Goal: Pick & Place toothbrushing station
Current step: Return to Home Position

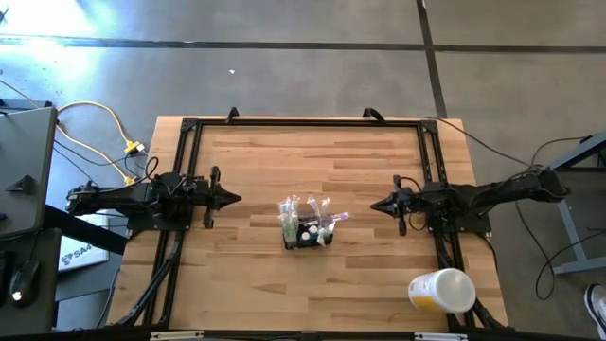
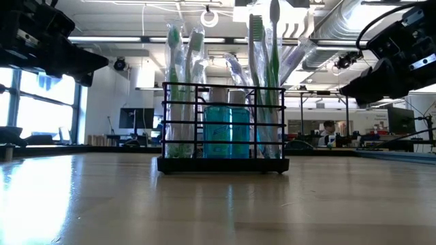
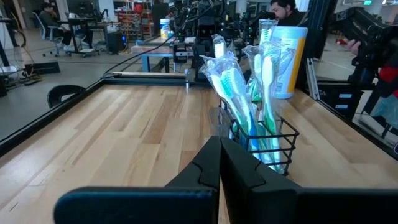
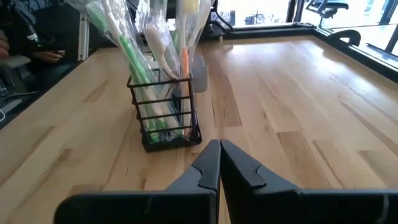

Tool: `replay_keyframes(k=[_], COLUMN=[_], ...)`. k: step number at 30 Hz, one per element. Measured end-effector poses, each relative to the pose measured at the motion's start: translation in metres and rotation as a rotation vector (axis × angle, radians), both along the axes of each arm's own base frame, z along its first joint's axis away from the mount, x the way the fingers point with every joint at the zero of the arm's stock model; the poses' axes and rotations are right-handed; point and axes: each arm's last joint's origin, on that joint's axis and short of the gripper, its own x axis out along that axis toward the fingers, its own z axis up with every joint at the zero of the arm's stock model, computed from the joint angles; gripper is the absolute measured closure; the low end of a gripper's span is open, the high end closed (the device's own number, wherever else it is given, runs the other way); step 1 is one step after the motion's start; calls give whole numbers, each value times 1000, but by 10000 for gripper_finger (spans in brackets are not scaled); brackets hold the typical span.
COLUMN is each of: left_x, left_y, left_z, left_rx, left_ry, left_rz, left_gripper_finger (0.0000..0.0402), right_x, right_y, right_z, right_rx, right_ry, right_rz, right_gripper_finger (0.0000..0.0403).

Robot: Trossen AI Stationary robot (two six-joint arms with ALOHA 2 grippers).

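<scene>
The toothbrushing station (image 1: 305, 230) is a small black wire caddy standing on its base at the middle of the wooden table. It holds wrapped toothbrushes (image 2: 184, 82) and blue bottles (image 2: 227, 131), and also shows in the wrist views (image 3: 264, 140) (image 4: 166, 112). My left gripper (image 1: 235, 199) hovers shut left of the caddy, pointing at it, clear of the table. My right gripper (image 1: 374, 205) hovers shut right of the caddy, tilted slightly down. In each wrist view the closed fingertips (image 3: 219, 146) (image 4: 219, 149) hold nothing.
A white-and-yellow cup (image 1: 441, 290) stands upright near the table's front right corner. A black metal frame (image 1: 303, 121) runs along the far edge and both sides of the table. Bare wood lies around the caddy.
</scene>
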Motion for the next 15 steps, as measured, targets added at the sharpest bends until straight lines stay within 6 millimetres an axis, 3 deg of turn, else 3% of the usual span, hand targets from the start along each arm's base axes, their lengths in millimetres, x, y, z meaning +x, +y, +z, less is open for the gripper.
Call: replay_keyframes(k=[15], left_x=[0], left_y=[0], left_z=[0], left_rx=[0], left_ry=[0], left_rz=[0], left_gripper_finger=[401], right_x=[-12], right_y=[-1], right_z=[23], right_rx=[20], right_ry=[-236], right_rz=[-2], right_gripper_finger=[401])
